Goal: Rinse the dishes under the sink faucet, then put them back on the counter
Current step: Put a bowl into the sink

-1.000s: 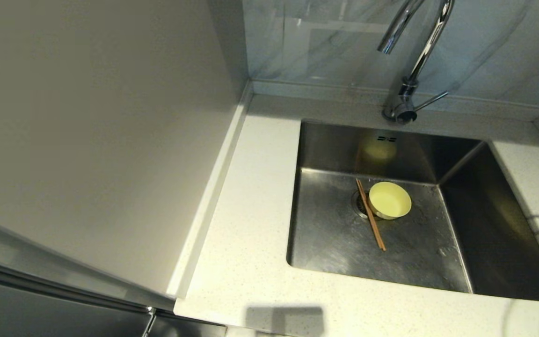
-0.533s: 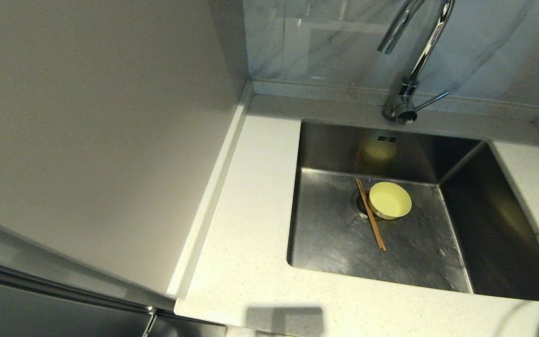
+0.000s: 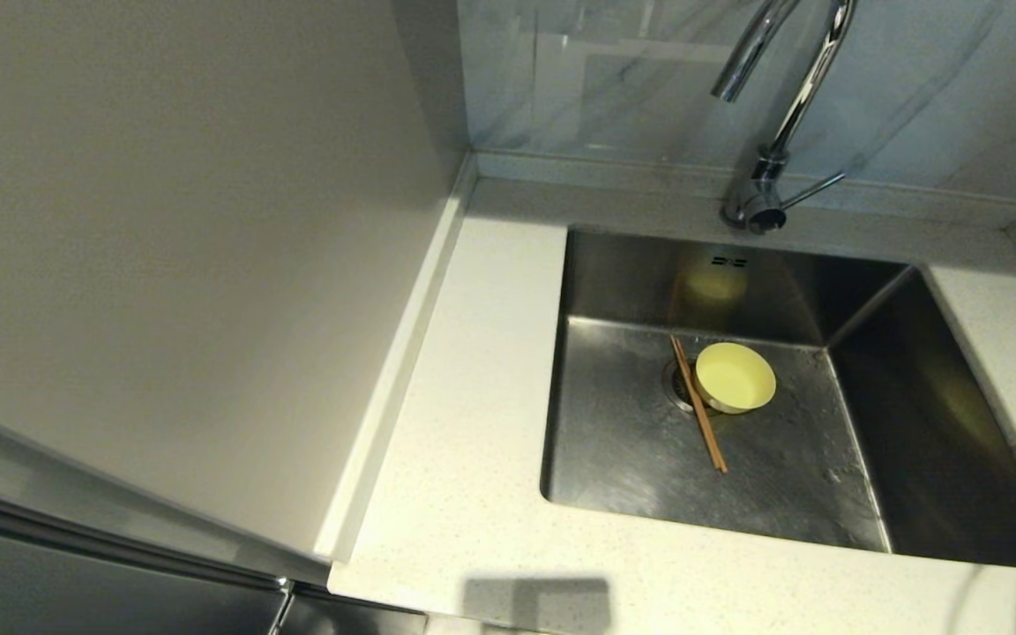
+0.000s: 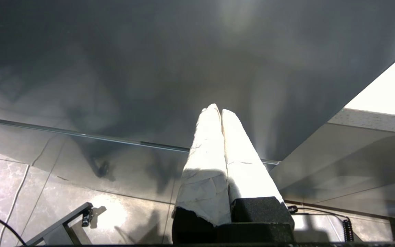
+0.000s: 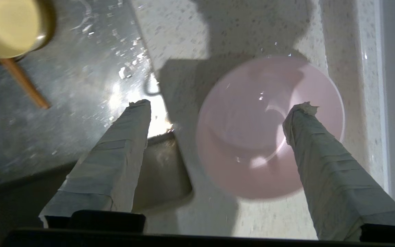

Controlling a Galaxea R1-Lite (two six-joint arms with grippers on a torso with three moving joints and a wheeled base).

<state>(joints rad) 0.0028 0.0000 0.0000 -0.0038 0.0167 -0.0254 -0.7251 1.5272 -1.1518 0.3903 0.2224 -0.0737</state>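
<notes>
Pink dish (image 5: 269, 127) set on counter (image 5: 218, 34) beside the sink (image 3: 649, 441); right gripper (image 5: 223, 106) spread wide above it, not yet holding it. Yellow bowl (image 3: 735, 377) and chopsticks (image 3: 698, 406) lie in the sink, by its drain. Left gripper (image 4: 218, 113) clenched, parked below the counter. Next, likely: lower and close on the pink dish.

bowl (image 3: 735, 377): pale yellow, plain
dish (image 5: 269, 127): pale pink, plain, glossy
chopsticks (image 3: 698, 405): thin, warm brown wood
sink (image 3: 631, 441): brushed steel grey, streaked with water marks
faucet (image 3: 777, 106): shiny chrome
counter (image 3: 473, 459): off-white with fine dark speckles
wall panel (image 3: 164, 247): plain beige
backsplash (image 3: 914, 88): pale grey, marble-veined
right gripper (image 5: 223, 106) fingers (image 5: 122, 144): wrapped in grey-white tape
left gripper (image 4: 220, 111): white wrapping, black base
</notes>
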